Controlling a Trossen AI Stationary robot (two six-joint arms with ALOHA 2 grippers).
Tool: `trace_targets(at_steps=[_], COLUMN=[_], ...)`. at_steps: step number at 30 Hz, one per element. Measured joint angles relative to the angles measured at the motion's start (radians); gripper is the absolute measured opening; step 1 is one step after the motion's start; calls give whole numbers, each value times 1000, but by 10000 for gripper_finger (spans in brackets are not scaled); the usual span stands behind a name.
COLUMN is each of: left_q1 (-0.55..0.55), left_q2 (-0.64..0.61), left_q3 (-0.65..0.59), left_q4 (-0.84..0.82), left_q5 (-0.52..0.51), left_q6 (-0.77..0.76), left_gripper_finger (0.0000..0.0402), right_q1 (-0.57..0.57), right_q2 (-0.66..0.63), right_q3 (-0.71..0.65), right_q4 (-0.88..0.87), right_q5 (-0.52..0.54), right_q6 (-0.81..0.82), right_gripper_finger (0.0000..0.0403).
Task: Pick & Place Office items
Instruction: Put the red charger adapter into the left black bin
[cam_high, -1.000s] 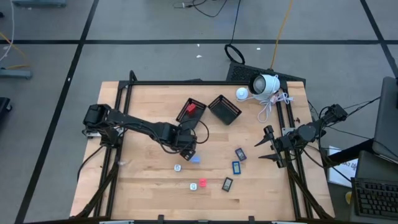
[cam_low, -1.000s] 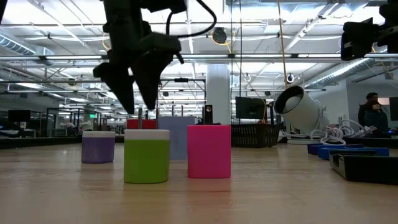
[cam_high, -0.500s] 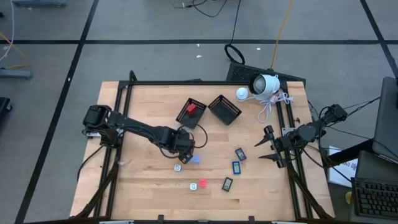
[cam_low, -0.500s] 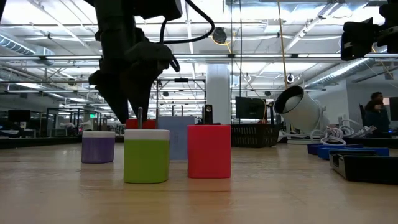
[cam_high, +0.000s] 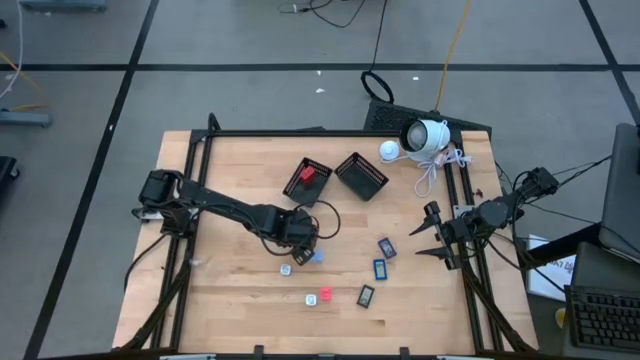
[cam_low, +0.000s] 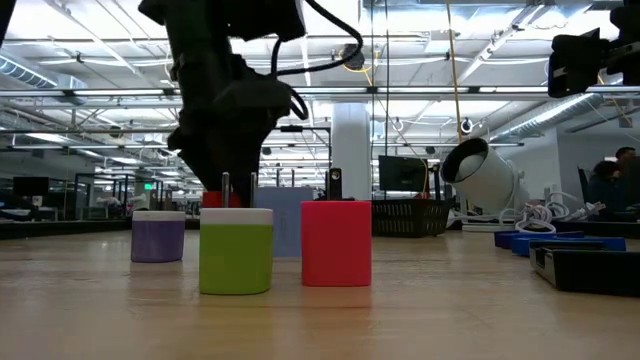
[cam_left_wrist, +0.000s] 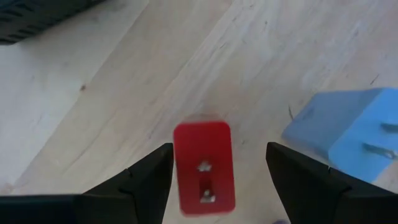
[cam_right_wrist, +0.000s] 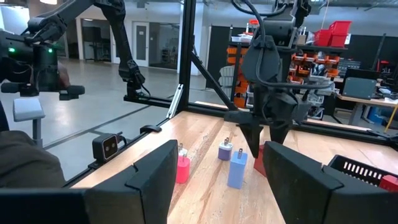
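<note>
A small red block (cam_left_wrist: 204, 167) with two metal prongs on top stands on the table. My left gripper (cam_left_wrist: 217, 148) points down over it, open, with one finger on either side and clear of it. In the high view my left gripper (cam_high: 302, 240) hides this block. A pale blue block (cam_left_wrist: 354, 132) stands just beside it, also showing as the pale blue block (cam_high: 314, 256). My right gripper (cam_high: 427, 232) waits open at the table's right edge, level, holding nothing.
Two black mesh baskets (cam_high: 306, 179) (cam_high: 361, 175) lie at the far middle, one with a red piece inside. Nearer stand a white-topped bit (cam_high: 286, 269), another bit (cam_high: 310, 298), a red block (cam_high: 325, 295) and three dark rectangles (cam_high: 386, 247) (cam_high: 379, 268) (cam_high: 365, 295). A white lamp (cam_high: 425, 136) sits at the far right.
My left gripper has sunk toward the table over the red block and has rolled about its own pointing line. Nothing on the table has moved.
</note>
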Motion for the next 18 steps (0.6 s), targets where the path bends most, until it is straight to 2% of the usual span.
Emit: trace_targets(at_steps=[12, 18], left_q1=[15, 25], left_q2=[28, 24], left_q3=[0, 0], left_q4=[11, -8], left_q5=[7, 36], left_q6=[16, 102], left_gripper_finger=[234, 216], right_q1=[0, 0], right_q2=[0, 0], right_q3=[0, 0], right_q4=[-6, -6], right_q5=[0, 0], right_q6=[0, 0], right_gripper_finger=[224, 224])
